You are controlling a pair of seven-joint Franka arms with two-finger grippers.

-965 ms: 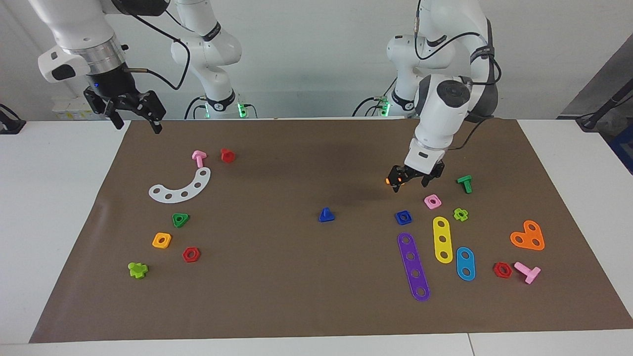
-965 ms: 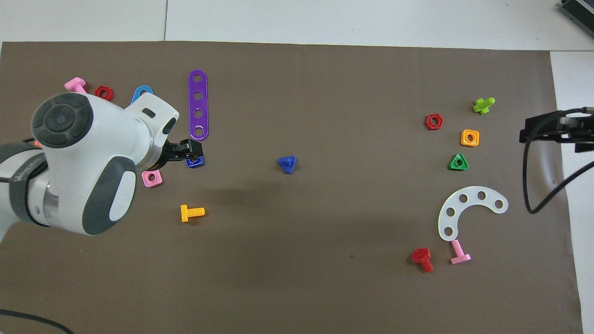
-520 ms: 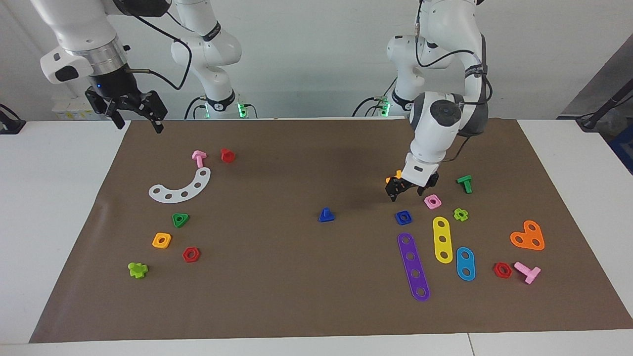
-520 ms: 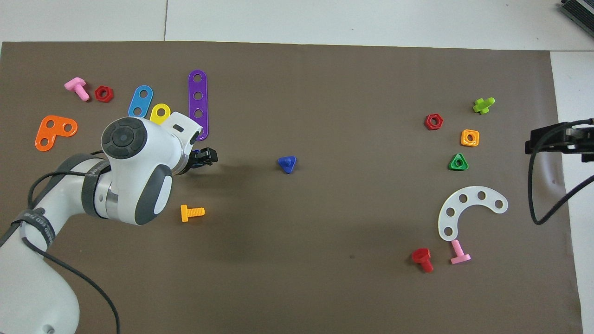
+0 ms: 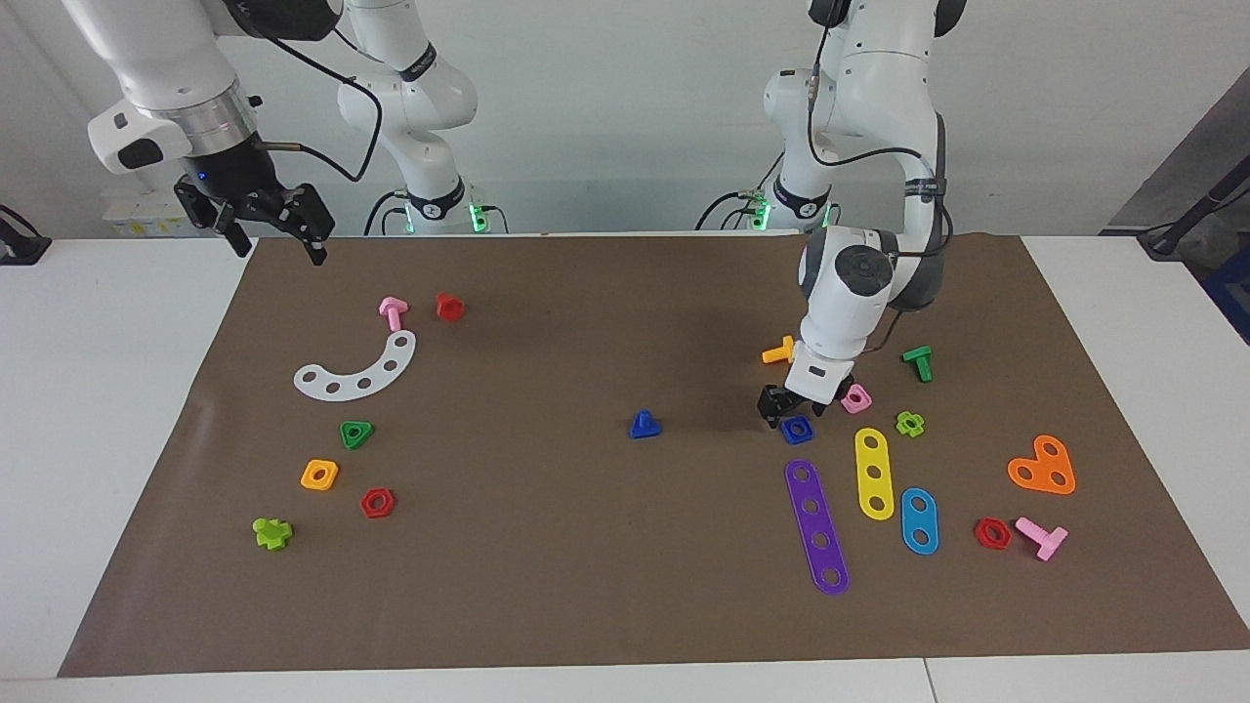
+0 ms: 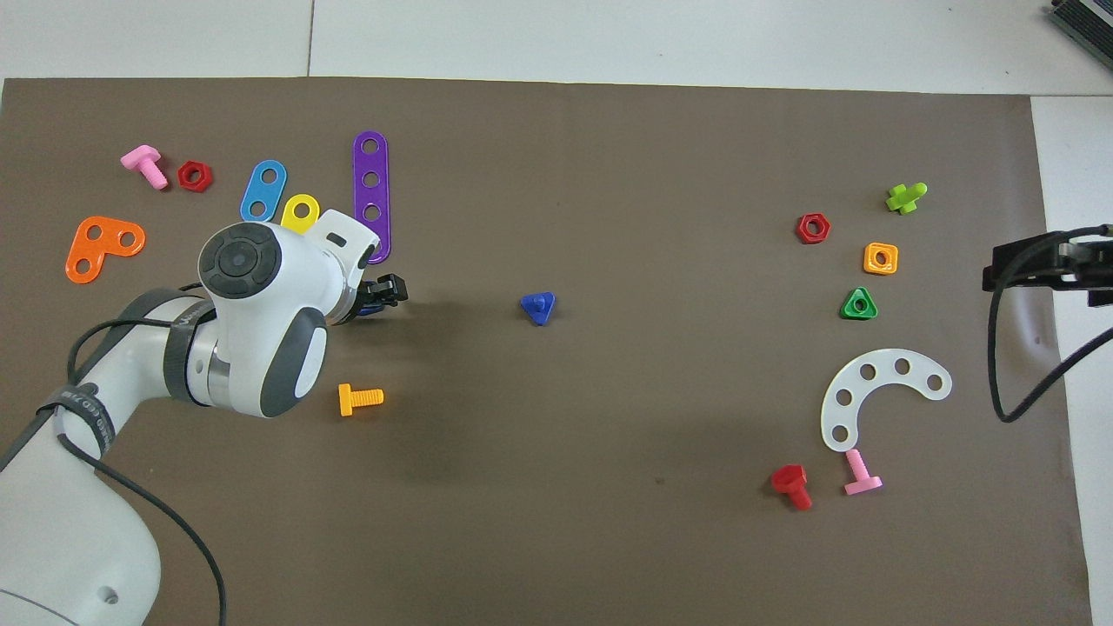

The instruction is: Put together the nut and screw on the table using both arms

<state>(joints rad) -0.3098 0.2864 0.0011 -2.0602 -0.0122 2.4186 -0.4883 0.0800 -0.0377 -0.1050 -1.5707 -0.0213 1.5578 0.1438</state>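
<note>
At the table's (image 5: 146, 410) right-arm edge, we see the right gripper (image 5: 276, 234) hanging high, waiting, fingers parted and empty. Mid-mat lies the screw (image 5: 644, 425). Toward the left-arm end, the left arm bends steeply down, its left gripper (image 5: 781, 407) spread low around the nut (image 5: 797, 429); whether it touches, we cannot tell.

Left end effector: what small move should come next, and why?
Probably a short final descent, then closing on the nut. The left end effector hangs low right over it, the nut flat on the mat. The screw lies untouched mid-table; the right end effector waits.
</note>
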